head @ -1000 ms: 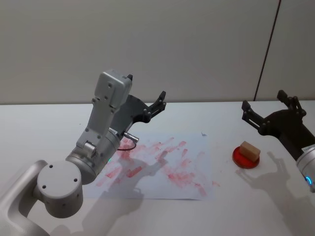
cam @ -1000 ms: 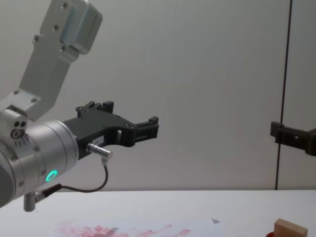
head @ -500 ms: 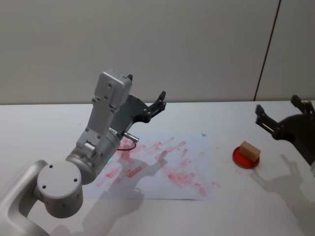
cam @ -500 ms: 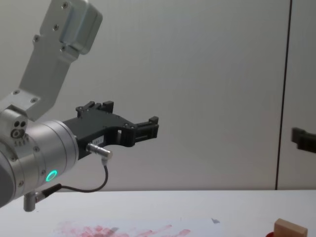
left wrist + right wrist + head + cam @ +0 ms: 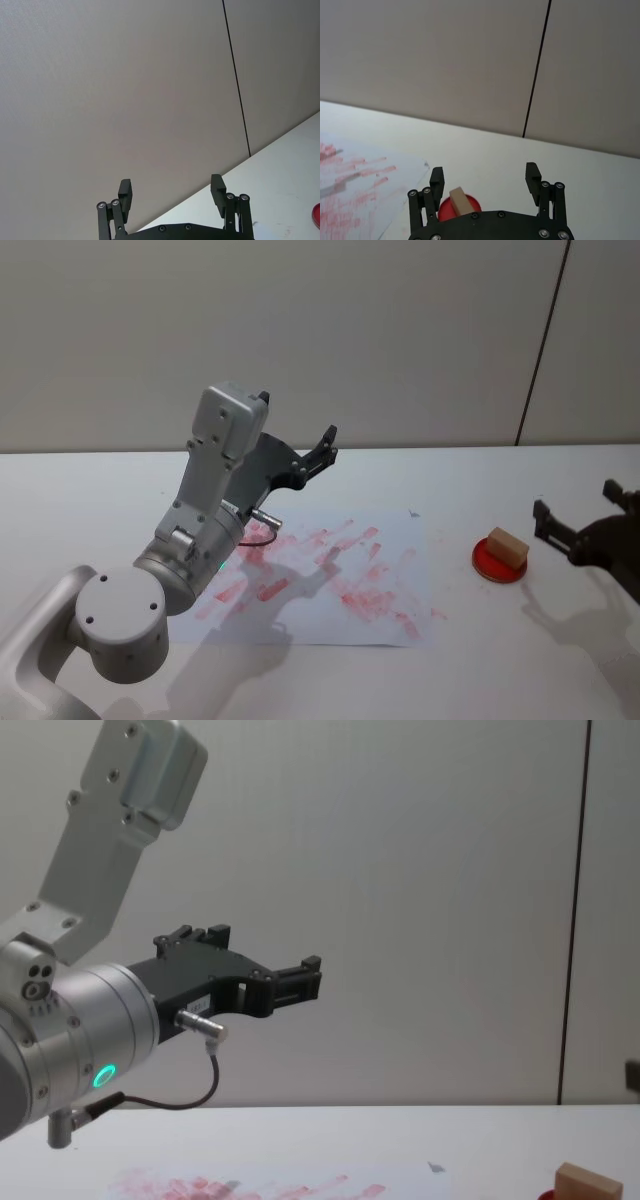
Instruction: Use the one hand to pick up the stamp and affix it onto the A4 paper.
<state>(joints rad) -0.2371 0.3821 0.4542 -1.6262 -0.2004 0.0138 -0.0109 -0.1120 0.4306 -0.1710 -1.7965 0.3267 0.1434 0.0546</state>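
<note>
Over on the right side of the bench, the stamp sits on a red pad, just right of the A4 paper; right end effector hangs near, to its right, fingers apart, gripping nothing; left end effector is raised over the paper's far-left part, fingers spread too.

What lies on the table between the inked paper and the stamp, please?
In the head view, only bare tabletop, then the rim of the red pad under the stamp; the paper stops short of it.
</note>
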